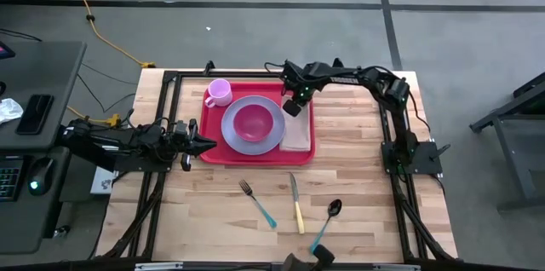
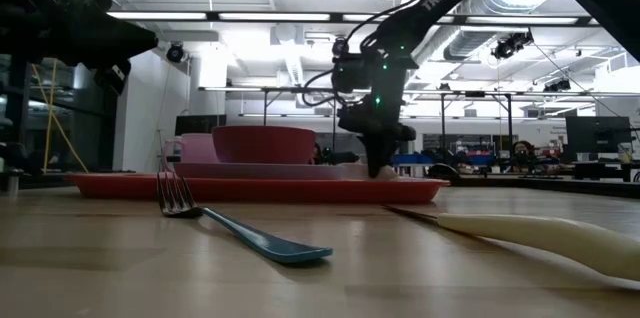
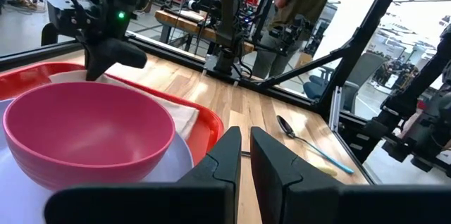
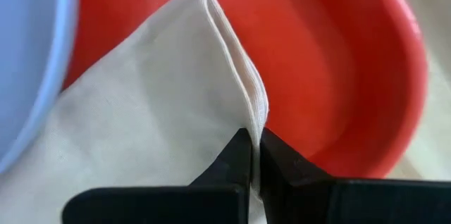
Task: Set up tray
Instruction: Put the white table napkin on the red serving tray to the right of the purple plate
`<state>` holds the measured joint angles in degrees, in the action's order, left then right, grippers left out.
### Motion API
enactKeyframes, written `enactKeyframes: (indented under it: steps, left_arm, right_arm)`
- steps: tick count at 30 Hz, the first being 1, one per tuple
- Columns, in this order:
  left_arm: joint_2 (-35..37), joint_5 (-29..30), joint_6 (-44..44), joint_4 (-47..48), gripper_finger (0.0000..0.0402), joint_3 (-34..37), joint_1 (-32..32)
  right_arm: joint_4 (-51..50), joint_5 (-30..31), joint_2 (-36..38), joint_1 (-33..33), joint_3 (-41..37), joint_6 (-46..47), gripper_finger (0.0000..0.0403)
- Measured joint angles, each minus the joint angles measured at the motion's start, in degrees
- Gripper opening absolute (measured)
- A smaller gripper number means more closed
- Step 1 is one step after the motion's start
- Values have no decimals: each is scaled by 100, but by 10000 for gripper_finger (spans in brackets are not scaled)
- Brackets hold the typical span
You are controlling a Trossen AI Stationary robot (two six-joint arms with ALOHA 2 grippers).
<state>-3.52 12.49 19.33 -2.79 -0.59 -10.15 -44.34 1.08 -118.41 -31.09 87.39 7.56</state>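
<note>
**Napkin being placed; cutlery waits**

Along the near edge of the tabletop lie three utensils not yet on the tray: a teal-handled fork [image 1: 256, 203], a cream-handled knife [image 1: 296, 204] and a teal-handled spoon [image 1: 326, 222], side by side and well apart from the tray.

Farther in, the left gripper [image 1: 201, 144] sits at the red tray's [image 1: 255, 157] left near corner, fingers nearly closed with a narrow gap and nothing between them (it looks to be waiting).

The tray lies toward the far edge of the tabletop, about centred. On it, a lavender plate [image 1: 247, 141] carries a pink bowl [image 1: 254, 122]; a pink cup [image 1: 219, 92] stands at the tray's far left corner.

Along the tray's right side lies a folded cream napkin [image 1: 297, 133]. The right gripper [image 4: 255, 153] is down at the napkin's far end, fingers pinched shut on its folded corner.

The step in hand appears to be laying the napkin. Next would be releasing it, lifting clear, and reaching to the near edge for the cutlery, which calls for a low, flat grasp on thin handles.
</note>
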Motion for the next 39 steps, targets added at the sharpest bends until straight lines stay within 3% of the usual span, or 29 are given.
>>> enactKeyframes:
  steps: [7, 29, 39]
  left_arm:
    - [1, 0, 1, 0, 65, -1, 2]
    - [1, 0, 2, 0, 65, 0, 0]
    - [1, -1, 2, 2, 65, 0, 1]
  right_arm:
    - [-2, 283, 0, 48, 0, 3, 0]
    - [0, 73, 0, 48, -1, -37, 1]
    - [0, 205, 0, 50, -2, -148, 81]
